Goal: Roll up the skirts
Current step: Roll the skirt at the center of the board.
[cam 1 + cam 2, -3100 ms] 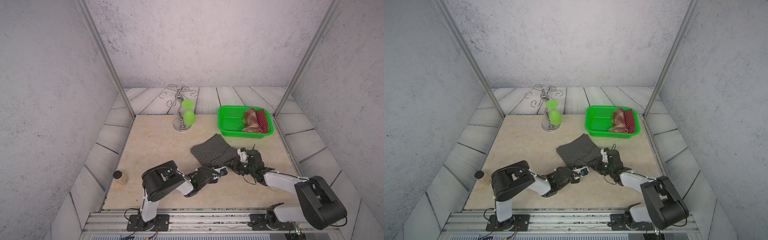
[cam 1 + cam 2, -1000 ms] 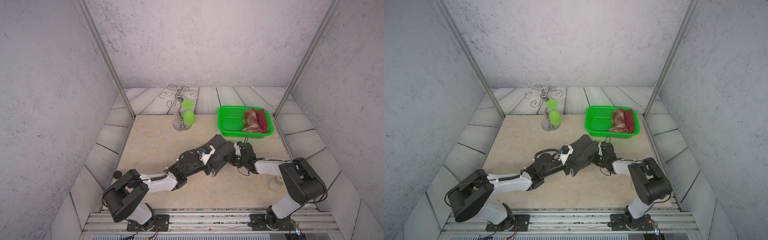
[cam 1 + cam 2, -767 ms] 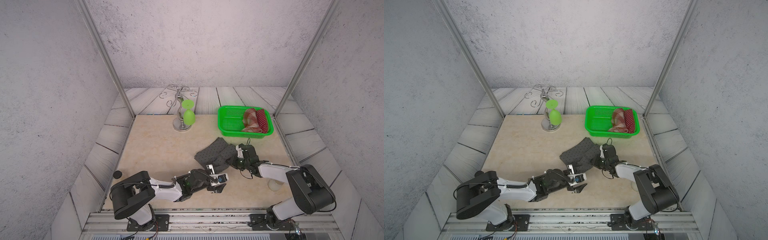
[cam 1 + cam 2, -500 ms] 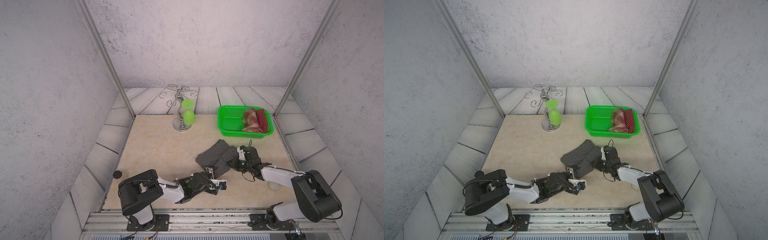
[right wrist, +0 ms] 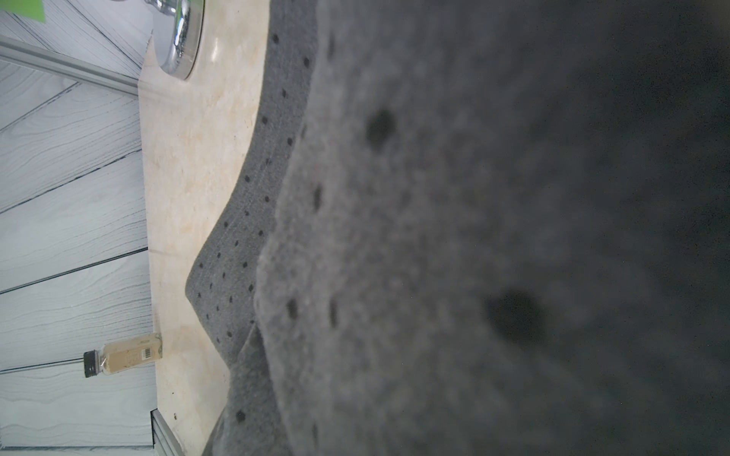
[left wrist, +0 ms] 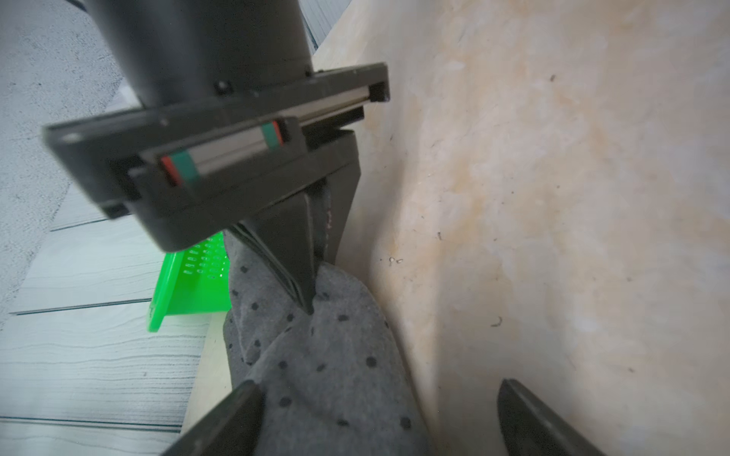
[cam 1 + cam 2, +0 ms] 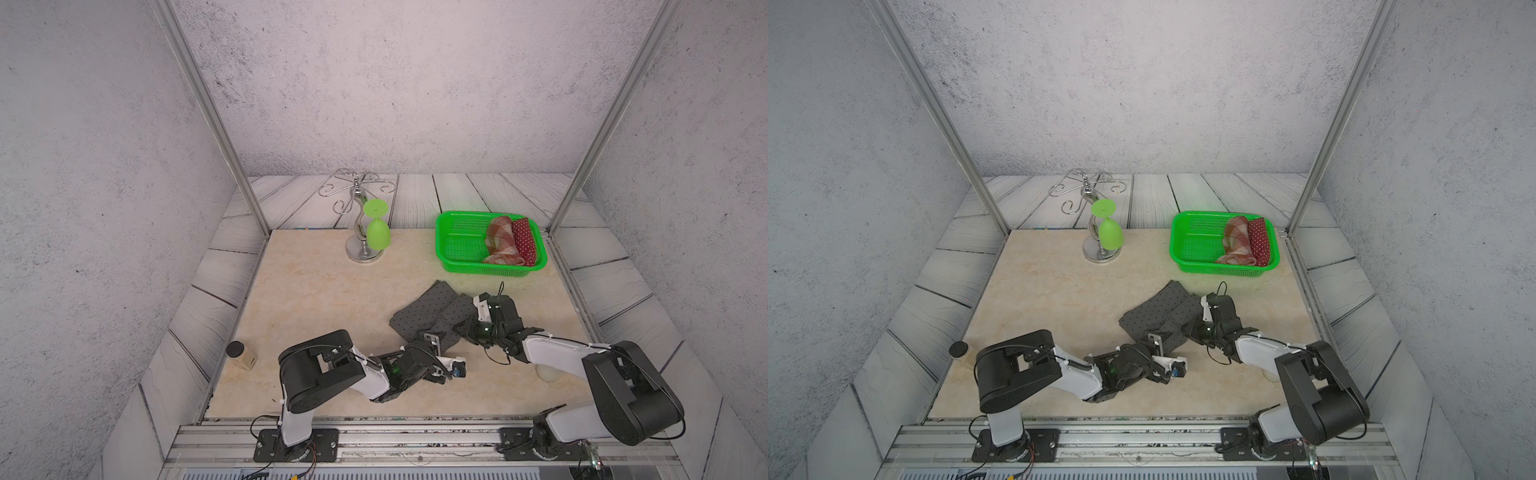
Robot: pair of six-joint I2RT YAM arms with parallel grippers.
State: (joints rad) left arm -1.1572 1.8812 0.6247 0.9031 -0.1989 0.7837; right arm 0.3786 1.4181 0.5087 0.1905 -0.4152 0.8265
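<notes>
Nearest the rail, the left gripper [image 7: 444,354] lies low on the tabletop [image 7: 324,291] with its fingers spread wide. In the left wrist view one fingertip [image 6: 225,418] sits over the near edge of the dark grey dotted skirt [image 7: 428,309] and its mate over bare stone, with nothing clamped between them.

Just beyond, the right gripper [image 6: 311,300] is pressed together on a small bunched corner of that skirt, which lies creased and mostly flat mid-table.

Farther back, the plaid skirt [image 7: 500,241] and the dark red dotted skirt [image 7: 524,241] lie bundled side by side in the green basket [image 7: 441,245].

The risks look like these:
- The right pinch holds very little cloth, so a tug may slip free or drag the whole skirt instead of turning it.
- The two grippers are close together, so the left could strike the right as it closes.
- The left may also catch only the top layer, which would give a lopsided roll.
</notes>
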